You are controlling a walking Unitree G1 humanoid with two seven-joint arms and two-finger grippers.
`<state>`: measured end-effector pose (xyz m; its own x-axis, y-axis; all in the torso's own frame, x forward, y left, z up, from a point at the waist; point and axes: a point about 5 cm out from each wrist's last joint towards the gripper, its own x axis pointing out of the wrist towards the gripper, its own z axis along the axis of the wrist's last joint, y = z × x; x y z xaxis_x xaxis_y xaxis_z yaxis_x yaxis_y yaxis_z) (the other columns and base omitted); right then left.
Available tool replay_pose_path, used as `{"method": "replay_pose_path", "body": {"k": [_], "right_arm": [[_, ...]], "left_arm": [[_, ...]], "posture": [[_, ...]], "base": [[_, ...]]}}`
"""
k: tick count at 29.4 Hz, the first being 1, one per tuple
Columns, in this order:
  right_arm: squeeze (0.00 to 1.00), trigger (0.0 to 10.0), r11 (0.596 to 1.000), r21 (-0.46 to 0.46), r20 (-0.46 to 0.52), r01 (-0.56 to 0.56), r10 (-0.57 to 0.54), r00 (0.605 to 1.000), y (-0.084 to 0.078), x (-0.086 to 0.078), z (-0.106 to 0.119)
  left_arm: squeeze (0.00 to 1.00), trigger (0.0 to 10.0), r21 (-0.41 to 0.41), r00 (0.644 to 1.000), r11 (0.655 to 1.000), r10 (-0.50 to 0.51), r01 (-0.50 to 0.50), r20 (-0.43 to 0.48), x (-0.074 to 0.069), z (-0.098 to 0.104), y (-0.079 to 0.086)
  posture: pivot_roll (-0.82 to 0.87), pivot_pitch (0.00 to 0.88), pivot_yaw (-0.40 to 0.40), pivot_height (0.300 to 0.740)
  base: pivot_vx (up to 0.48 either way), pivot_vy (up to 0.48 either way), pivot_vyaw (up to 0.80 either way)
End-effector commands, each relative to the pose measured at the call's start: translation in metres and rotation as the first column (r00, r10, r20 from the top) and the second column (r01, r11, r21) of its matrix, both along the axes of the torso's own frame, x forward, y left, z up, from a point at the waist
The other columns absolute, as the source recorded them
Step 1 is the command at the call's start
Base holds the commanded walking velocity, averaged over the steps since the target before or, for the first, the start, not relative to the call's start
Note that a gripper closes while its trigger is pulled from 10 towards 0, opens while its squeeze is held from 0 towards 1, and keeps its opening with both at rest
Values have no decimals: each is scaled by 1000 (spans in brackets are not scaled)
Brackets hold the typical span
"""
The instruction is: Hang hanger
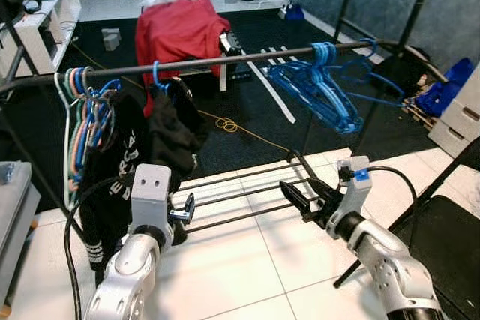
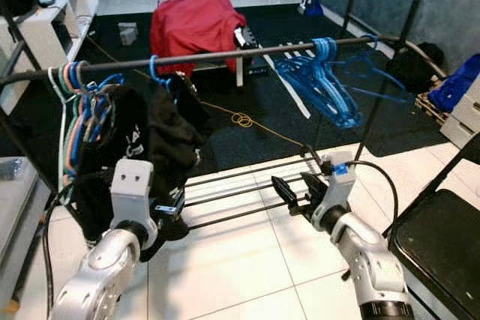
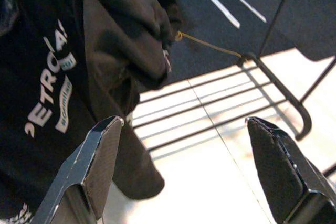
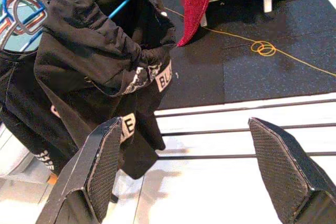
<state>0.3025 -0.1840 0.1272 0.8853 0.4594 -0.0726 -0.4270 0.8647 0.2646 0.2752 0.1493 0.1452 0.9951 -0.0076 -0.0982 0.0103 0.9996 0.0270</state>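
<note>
White floor tiles lie under the rail, whose length runs left to right. Blue hangers hang near its right end, above the nearer, empty, spread right gripper. Left gripper is also spread, empty.

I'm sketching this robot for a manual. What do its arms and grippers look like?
Both arms are jointed silver shells with black cables. The left gripper and right gripper each have two long black fingers with flat textured pads. The right wrist carries a small blue tab.

Bright daylight fr. rear, sharp.
</note>
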Motion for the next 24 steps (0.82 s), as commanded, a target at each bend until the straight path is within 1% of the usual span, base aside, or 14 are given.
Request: {"method": "replay_pose_path", "body": {"k": [1, 6, 7, 8, 9, 12, 14, 23, 24], "right_arm": [[0, 10000, 1000, 7, -10, -5, 5, 1000, 2, -2, -2], [0, 10000, 1000, 8, -10, -4, 4, 1000, 2, -2, -2], [0, 10000, 1000, 8, -11, -4, 4, 1000, 2, -2, -2], [0, 10000, 1000, 8, -11, -4, 4, 1000, 2, -2, -2], [0, 10000, 1000, 8, -11, -4, 4, 1000, 2, -1, -2], [0, 10000, 1000, 9, -11, -6, 6, 1000, 3, -1, -2], [0, 10000, 1000, 9, -12, -8, 8, 1000, 3, -1, -2], [0, 10000, 1000, 11, -13, -9, 9, 1000, 3, -1, -2], [0, 10000, 1000, 12, -14, -9, 9, 1000, 3, -1, -2]], "left_arm": [[0, 10000, 13, 999, 999, 33, -33, -1, 3, -2, 8], [0, 10000, 10, 997, 998, 69, -69, 23, 7, 1, 15], [0, 10000, 28, 995, 995, 94, -95, 32, 10, 1, 19], [0, 10000, 28, 995, 995, 94, -95, 32, 10, 1, 19], [0, 10000, 55, 992, 992, 114, -117, 51, 13, 2, 24], [0, 10000, 67, 991, 990, 118, -122, 63, 17, 2, 26], [0, 10000, 79, 988, 989, 117, -125, 102, 22, 6, 28], [0, 10000, 67, 982, 988, 126, -136, 138, 23, 10, 31], [0, 10000, 60, 981, 988, 132, -142, 145, 22, 10, 32]], "posture": [[-3, 77, -59, 740], [-5, 76, -58, 740], [-3, 76, -61, 740], [-3, 76, -61, 740], [-3, 76, -62, 740], [-3, 76, -62, 740], [-4, 75, -63, 740], [-8, 74, -62, 740], [-8, 74, -62, 740]], "base": [[0, 0, 0], [0, 0, 0], [0, 0, 0], [0, 0, 0], [0, 0, 0], [0, 0, 0], [0, 0, 0], [0, 0, 0], [420, 0, 0]]}}
